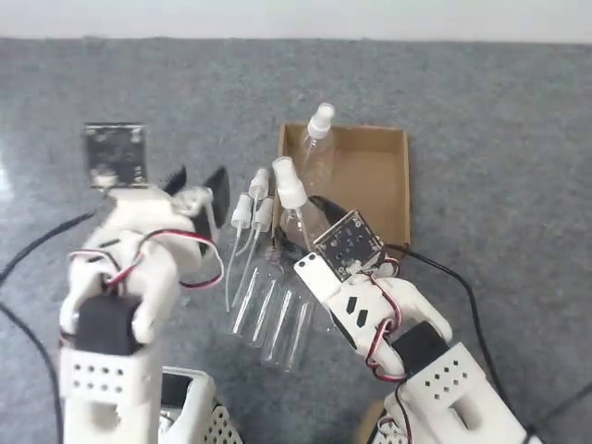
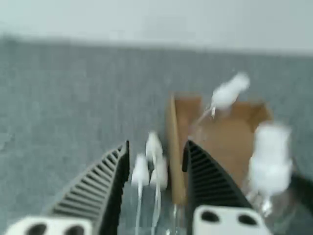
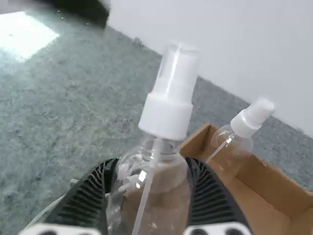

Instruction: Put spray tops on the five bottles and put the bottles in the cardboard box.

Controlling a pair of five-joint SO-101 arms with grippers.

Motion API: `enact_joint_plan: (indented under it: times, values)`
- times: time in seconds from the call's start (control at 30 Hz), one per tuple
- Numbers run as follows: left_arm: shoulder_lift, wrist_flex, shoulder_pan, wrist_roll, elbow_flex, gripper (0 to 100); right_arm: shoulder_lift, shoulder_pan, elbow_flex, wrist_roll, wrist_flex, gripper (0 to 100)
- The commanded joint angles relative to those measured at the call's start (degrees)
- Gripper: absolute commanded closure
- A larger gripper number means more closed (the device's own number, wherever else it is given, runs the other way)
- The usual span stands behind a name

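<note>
Since its spray top (image 3: 168, 98) is on, right gripper (image 3: 151, 174) clamps a bottle (image 3: 155, 191) beside the cardboard box (image 1: 370, 180) for boxing; left gripper (image 2: 156, 149) gapes, empty.

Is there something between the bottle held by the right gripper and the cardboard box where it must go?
Nothing visible does. The right gripper holds the bottle at the cardboard box edge; another bottle occupies only its far corner.

Box (image 1: 370, 180): far-left corner taken by capped bottle (image 1: 317, 141), right side open. Spray tops (image 1: 248, 211) & empty bottles (image 1: 273, 314) clutter counter (image 1: 499, 139) left of box.
</note>
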State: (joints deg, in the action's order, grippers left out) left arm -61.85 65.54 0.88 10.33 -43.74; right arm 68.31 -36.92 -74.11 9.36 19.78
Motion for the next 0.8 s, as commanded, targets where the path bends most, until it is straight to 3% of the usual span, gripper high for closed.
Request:
enact_joint_plan:
  times: [0.0, 0.13, 0.33, 0.47, 0.77]
  values:
    - [-6.2, -2.2, 1.8, -3.3, -5.8, 84, 1.6, 5.1, 3.8, 0.8, -4.2, 99.2]
    - [-16.3, -2.5, 7.1, -6.6, -14.8, 83, -5.0, 10.0, 12.5, -6.2, -2.2, 99.2]
    - [-27.8, -2.5, 15.7, -9.6, -22.6, 79, -19.8, 8.5, 28.0, -10.1, 5.7, 99.2]
    - [-28.7, -5.3, 15.7, -9.5, -25.2, 70, -24.1, 4.3, 35.0, -10.2, 13.8, 99.2]
    - [-23.0, -11.3, 15.6, -9.6, -27.2, 70, -20.2, 0.0, 38.9, -10.2, 22.6, 99.2]
